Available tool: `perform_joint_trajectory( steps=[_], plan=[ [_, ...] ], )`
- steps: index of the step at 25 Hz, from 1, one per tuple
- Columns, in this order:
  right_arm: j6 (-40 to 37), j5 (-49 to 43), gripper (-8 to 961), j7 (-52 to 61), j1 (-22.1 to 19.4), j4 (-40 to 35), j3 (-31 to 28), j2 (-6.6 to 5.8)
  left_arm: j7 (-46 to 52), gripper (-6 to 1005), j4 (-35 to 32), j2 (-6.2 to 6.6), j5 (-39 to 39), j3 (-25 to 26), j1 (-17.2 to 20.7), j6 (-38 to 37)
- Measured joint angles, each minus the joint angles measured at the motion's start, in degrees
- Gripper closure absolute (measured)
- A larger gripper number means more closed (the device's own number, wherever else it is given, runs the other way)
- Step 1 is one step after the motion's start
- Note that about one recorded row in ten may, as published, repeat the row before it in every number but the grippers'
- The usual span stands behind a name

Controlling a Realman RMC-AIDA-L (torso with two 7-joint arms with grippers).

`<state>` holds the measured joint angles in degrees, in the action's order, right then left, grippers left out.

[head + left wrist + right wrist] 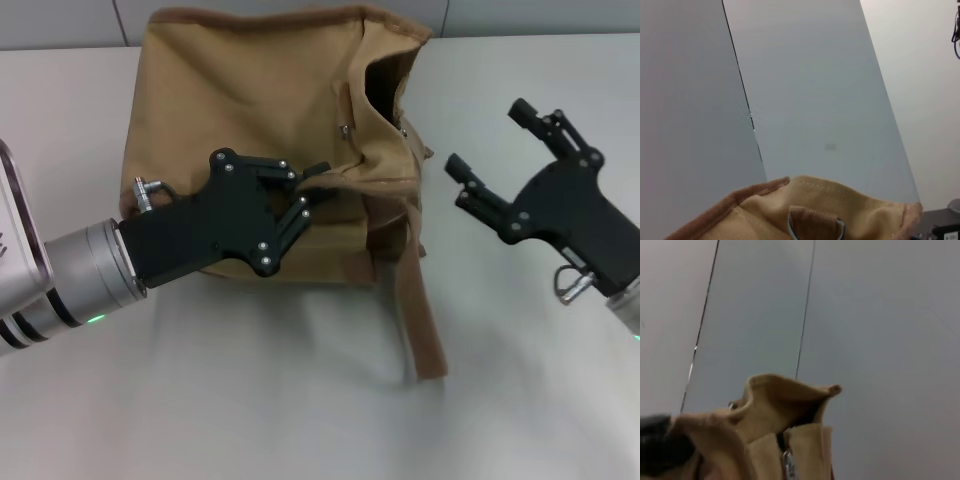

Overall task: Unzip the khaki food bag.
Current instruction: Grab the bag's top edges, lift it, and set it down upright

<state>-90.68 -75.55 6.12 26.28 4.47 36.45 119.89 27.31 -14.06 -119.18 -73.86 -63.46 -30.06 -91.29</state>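
Observation:
The khaki food bag (250, 110) lies on the white table, its top end turned toward my right arm. A dark gap (385, 85) shows at that end. A strap handle (420, 310) trails toward the front. My left gripper (305, 195) rests on the bag's middle, shut on a fold of fabric by the strap. My right gripper (487, 137) is open and empty, hovering just right of the bag. The right wrist view shows the bag's end (785, 405) with a silver zipper pull (787, 461). The left wrist view shows the bag's rim (840, 200) and a metal ring (815, 227).
The white table (250, 400) runs to the front and right of the bag. Grey wall panels (815, 90) stand behind. A small metal fitting (344, 128) shows on the bag's upper side.

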Motion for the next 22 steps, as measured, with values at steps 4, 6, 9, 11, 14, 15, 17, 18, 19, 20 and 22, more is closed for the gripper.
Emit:
perform_joint_trajectory(
  steps=[4, 6, 9, 11, 14, 15, 17, 18, 19, 20, 22],
  plan=[
    [1.6, -0.1, 115, -12.2, 1.7, 4.6, -2.0, 0.0, 0.3, 941, 0.1, 0.0, 0.0, -0.2, -0.1, -0.1],
    [1.9, -0.3, 114, -16.3, 2.4, 6.5, -2.4, 0.0, 0.2, 941, 0.5, 0.0, 0.0, -0.2, -0.2, -0.1],
    [2.6, -0.4, 114, -21.1, 3.2, 8.6, -2.5, 0.0, 0.2, 940, 0.7, 0.0, 0.0, -0.2, -0.3, -0.3],
    [2.7, -0.4, 114, -23.5, 3.7, 9.9, -2.5, 0.0, 0.2, 939, 0.7, 0.0, 0.0, -0.3, -0.3, -0.5],
    [2.4, -0.8, 114, -26.4, 4.0, 11.4, -2.9, 0.0, 0.3, 939, 0.8, 0.0, 0.0, -0.3, -0.3, -0.7],
    [2.2, -1.0, 114, -26.9, 4.0, 11.7, -3.4, 0.0, 0.3, 939, 0.9, 0.0, 0.0, -0.3, -0.3, -0.9],
    [1.7, -1.5, 114, -26.7, 4.1, 11.9, -4.1, 0.0, 0.1, 938, 1.2, 0.0, 0.0, -0.3, -0.3, -1.2],
    [1.2, -2.2, 114, -26.0, 4.1, 12.0, -4.4, -0.01, 0.1, 938, 1.3, 0.0, 0.1, -0.3, -0.3, -1.2],
    [0.7, -3.1, 114, -25.3, 4.2, 12.0, -4.6, -0.01, 0.0, 938, 1.4, 0.0, 0.1, -0.3, -0.4, -1.3],
    [0.4, -4.2, 114, -24.8, 4.2, 12.1, -5.3, -0.01, 0.0, 937, 1.5, 0.0, 0.1, -0.3, -0.4, -1.3],
    [-0.1, -5.6, 114, -24.4, 4.0, 12.4, -7.4, -0.01, 0.0, 937, 1.5, 0.0, 0.1, -0.3, -0.4, -1.3]
  ],
)
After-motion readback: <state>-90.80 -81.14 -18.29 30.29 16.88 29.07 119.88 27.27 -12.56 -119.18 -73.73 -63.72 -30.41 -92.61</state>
